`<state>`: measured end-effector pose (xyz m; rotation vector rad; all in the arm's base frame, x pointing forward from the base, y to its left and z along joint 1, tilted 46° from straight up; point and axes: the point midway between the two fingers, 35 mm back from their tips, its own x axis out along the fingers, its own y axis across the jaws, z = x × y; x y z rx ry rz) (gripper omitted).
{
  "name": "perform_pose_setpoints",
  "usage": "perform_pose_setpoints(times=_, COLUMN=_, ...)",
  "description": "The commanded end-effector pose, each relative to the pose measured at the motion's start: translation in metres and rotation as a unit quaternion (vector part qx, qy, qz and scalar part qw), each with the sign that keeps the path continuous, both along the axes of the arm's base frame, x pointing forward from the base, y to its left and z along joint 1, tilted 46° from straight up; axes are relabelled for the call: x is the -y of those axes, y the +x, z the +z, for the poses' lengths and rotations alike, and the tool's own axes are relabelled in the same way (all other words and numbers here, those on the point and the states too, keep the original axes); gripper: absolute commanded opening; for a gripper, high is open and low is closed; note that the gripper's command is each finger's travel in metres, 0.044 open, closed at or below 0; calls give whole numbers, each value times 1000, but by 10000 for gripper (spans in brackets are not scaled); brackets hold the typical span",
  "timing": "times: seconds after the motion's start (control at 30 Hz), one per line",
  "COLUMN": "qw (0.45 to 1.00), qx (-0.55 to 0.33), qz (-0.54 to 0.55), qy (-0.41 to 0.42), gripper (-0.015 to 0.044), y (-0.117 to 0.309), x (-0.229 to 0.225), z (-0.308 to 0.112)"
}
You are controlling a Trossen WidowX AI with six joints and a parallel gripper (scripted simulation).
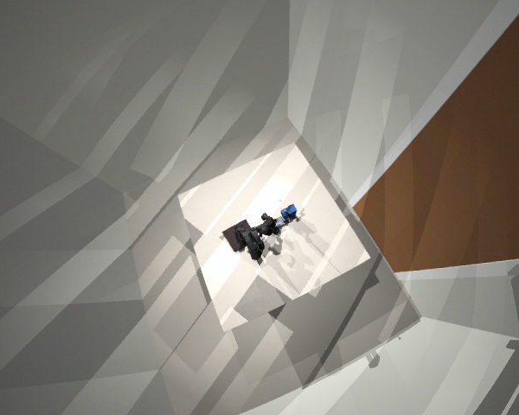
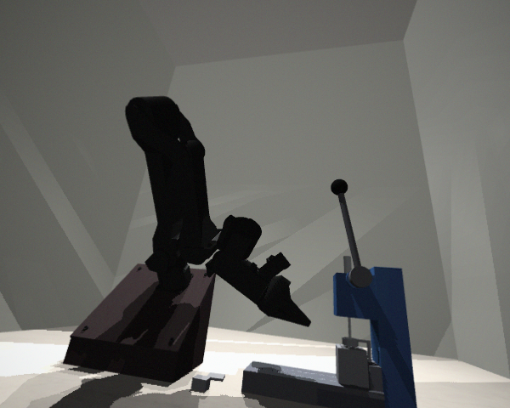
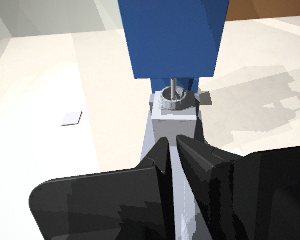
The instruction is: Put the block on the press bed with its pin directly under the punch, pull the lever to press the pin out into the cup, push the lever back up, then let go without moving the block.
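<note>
Tool, black with two tapered fingers: nearly closed, thin gap between the tips, nothing held. In exterior it's angled down toward lower right, tips in free air left of the blue metal press and above the long grey bed. Not touching the block or lever.

Grey rectangular block is upright on the bed at its press end, lower right in exterior, just ahead of the tips in wrist. Grey ring-shaped collar shows at the block's top, thin metal punch rod coming down into it. Pin itself isn't visible; can't tell if it's exactly under the punch.

Lever, slim grey rod with black ball knob, is up, leaning slightly left.

Black jointed arm arches from a dark reddish wedge base at left in exterior. Pale bench carries it all.
</note>
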<state>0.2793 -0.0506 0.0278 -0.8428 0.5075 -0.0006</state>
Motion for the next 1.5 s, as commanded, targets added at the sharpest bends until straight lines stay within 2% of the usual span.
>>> perform_pose_setpoints(times=0.0, qw=1000, qx=0, qz=-9, qy=1, gripper=30, y=1, x=3, z=-3)
perform_pose_setpoints(times=0.4, qw=998, qx=12, qz=-66, qy=4, gripper=30, y=25, x=38, z=-42)
perform_pose_setpoints(times=0.73, qw=998, qx=12, qz=-66, qy=4, gripper=293, y=25, x=38, z=-42)
perform_pose_setpoints(times=0.77, qw=998, qx=12, qz=-66, qy=4, gripper=300, y=25, x=38, z=-42)
perform_pose_setpoints(times=1.07, qw=998, qx=12, qz=-66, qy=4, gripper=300, y=25, x=38, z=-42)
perform_pose_setpoints(times=1.23, qw=997, qx=41, qz=-64, qy=-3, gripper=300, y=58, x=38, z=-40)
perform_pose_setpoints(times=1.47, qw=996, qx=44, qz=-73, qy=-1, gripper=300, y=60, x=39, z=-39)
